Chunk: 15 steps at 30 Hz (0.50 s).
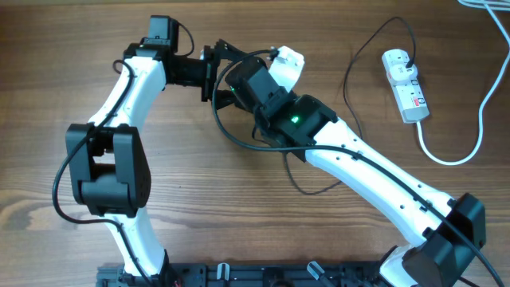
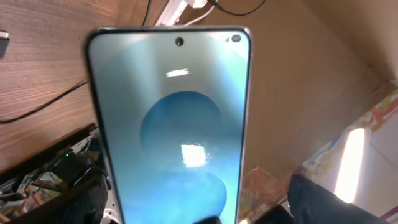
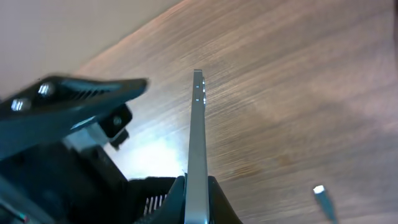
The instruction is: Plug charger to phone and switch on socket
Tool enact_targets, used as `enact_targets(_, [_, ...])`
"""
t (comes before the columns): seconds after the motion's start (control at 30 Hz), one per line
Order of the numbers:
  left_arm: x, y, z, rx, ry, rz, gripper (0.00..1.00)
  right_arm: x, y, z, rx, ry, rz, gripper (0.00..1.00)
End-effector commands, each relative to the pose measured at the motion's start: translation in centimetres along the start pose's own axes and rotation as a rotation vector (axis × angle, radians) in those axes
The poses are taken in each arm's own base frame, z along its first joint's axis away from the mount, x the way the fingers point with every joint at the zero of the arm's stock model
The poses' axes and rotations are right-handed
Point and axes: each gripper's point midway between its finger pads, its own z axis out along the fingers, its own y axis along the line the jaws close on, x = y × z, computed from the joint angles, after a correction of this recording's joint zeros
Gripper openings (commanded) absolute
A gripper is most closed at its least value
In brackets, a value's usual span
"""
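While edge-on, phone (image 3: 198, 137) pinched between right jaws

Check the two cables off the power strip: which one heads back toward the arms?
The thin black charger cable: from the socket strip it loops left and runs toward the right arm. The thick white cord instead curves off to the right.

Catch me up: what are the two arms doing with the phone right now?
The right gripper pinches the phone by its faces and holds it up off the table. The screen faces the left gripper, which looks open and is not gripping it. The charger lies loose on the wood, running from the socket at the far side. What looks like its plug tip rests on the table, so it is not plugged in yet.
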Motion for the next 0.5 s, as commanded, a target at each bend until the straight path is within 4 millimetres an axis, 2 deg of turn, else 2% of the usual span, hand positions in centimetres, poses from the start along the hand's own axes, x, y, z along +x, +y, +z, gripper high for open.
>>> enact_targets(0.0, [0.70, -1.03, -1.15, 0.015, -0.028, 0.042, 0.93, -1.40, 0.48, -0.23, -0.008, -0.052, 0.287, 0.05])
enact_targets(0.37, [0.19, -0.71, -1.14, -0.003, -0.056, 0.030, 0.93, -1.20, 0.79, -0.21, -0.027, -0.031, 0.640, 0.04])
enact_targets(0.47, [0.23, -0.72, -1.11, -0.002, -0.054, -0.016, 0.85, -0.45, 1.14, -0.21, -0.033, 0.018, 0.745, 0.04])
